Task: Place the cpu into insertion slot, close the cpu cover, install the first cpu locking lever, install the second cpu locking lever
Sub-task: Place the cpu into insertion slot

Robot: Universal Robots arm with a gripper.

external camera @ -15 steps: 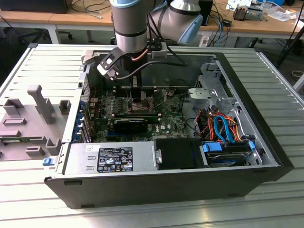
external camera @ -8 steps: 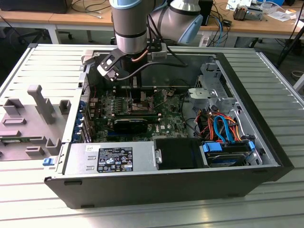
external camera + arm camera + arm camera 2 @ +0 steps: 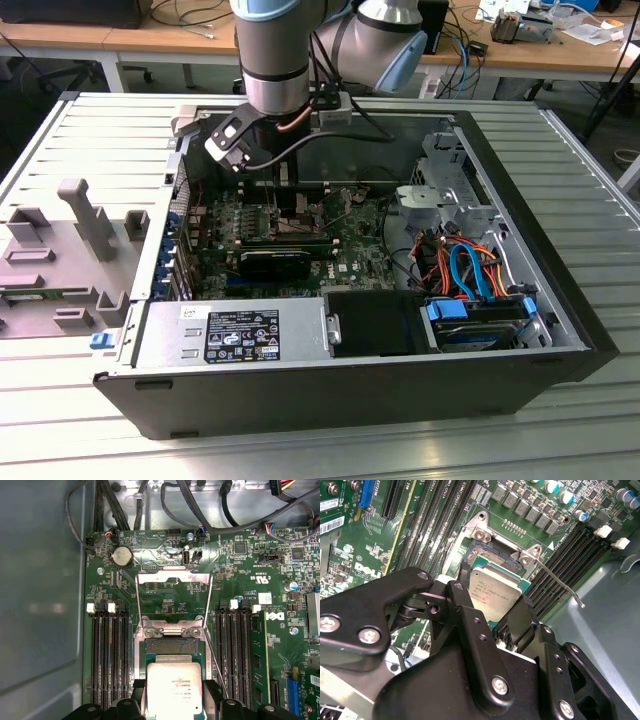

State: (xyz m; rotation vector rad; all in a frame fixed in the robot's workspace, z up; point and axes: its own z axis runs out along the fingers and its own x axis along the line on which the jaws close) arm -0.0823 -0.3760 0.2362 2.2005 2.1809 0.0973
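In both wrist views my gripper (image 3: 174,700) is shut on the cpu (image 3: 174,687), a silver-topped square chip, with a black finger (image 3: 138,696) pressed against each side. The chip (image 3: 495,592) hangs low over the insertion slot (image 3: 172,646) and hides part of it. A strip of the slot's dark contact field (image 3: 487,555) shows beyond the chip. The cpu cover (image 3: 174,576) stands swung open behind the slot. A thin locking lever (image 3: 561,584) sticks out loose beside the slot. In the exterior view the gripper (image 3: 285,205) is down inside the computer case over the green board.
Long black memory slots (image 3: 107,655) flank the socket on both sides. Cables (image 3: 465,265) and a blue drive bay (image 3: 478,318) fill the case on the exterior view's right. The power supply (image 3: 235,335) sits at the front. A grey fixture (image 3: 70,250) lies outside the case on the exterior view's left.
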